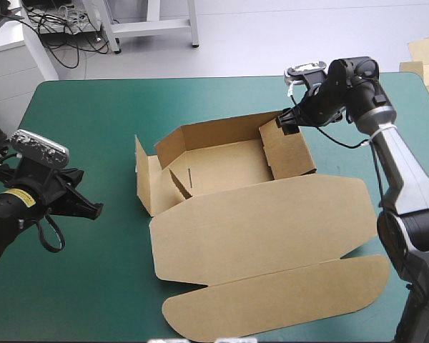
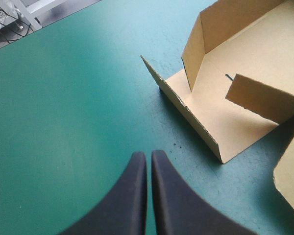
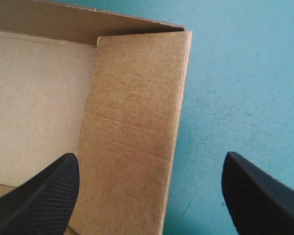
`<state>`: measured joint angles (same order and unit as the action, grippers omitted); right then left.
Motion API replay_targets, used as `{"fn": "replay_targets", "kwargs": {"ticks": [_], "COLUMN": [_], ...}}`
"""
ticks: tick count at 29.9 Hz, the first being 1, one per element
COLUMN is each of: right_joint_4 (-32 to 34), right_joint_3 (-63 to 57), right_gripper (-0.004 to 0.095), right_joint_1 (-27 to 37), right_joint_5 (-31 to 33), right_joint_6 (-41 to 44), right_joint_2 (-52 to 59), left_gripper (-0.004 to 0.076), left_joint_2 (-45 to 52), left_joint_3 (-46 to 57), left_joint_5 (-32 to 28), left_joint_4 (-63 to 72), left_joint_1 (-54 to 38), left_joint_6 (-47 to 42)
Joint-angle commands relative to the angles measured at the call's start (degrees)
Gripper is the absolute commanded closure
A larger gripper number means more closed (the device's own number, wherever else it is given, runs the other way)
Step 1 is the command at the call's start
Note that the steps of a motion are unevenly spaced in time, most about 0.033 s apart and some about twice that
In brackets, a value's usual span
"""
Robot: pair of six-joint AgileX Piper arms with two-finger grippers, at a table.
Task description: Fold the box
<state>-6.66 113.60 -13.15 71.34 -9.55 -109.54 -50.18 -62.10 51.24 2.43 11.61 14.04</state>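
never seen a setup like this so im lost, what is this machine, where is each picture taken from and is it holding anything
This is a robot with two arms at a table with a teal-green cover. Each arm ends in a gripper of two black fingers. The high view looks down from above and behind the robot. The other two pictures come from a camera on each wrist, looking along that arm's fingers.

On the table lies a brown box, half folded: some walls are raised, and its big lid lies flat on the robot's side.

The left gripper is shut and empty, over bare cover beside the box's left end. The right gripper is open and still above the box's right wall, not yet around it. Nothing is held.
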Motion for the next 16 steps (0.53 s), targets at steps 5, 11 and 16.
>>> {"fn": "replay_targets", "kwargs": {"ticks": [5,11,16], "right_joint_4": [-0.86,-0.95,-0.95], "right_joint_3": [1.30,1.30,1.30], "right_gripper": [0.0171,0.0209,0.0533], "right_joint_1": [0.19,0.19,0.19], "right_joint_5": [0.50,-0.31,-1.20], "right_joint_6": [-0.36,-0.36,-0.36], "right_joint_2": [-4.47,-6.97,-6.97], "left_gripper": [0.0708,0.0708,0.0708], "left_joint_2": [0.57,0.57,0.57], "left_joint_3": [-1.49,-1.49,-1.49], "left_joint_5": [-2.84,-2.54,-2.54], "left_joint_4": [0.65,0.42,0.42], "left_joint_1": [-0.04,-0.04,-0.04], "left_joint_6": [-0.63,-1.43,-1.43]}}
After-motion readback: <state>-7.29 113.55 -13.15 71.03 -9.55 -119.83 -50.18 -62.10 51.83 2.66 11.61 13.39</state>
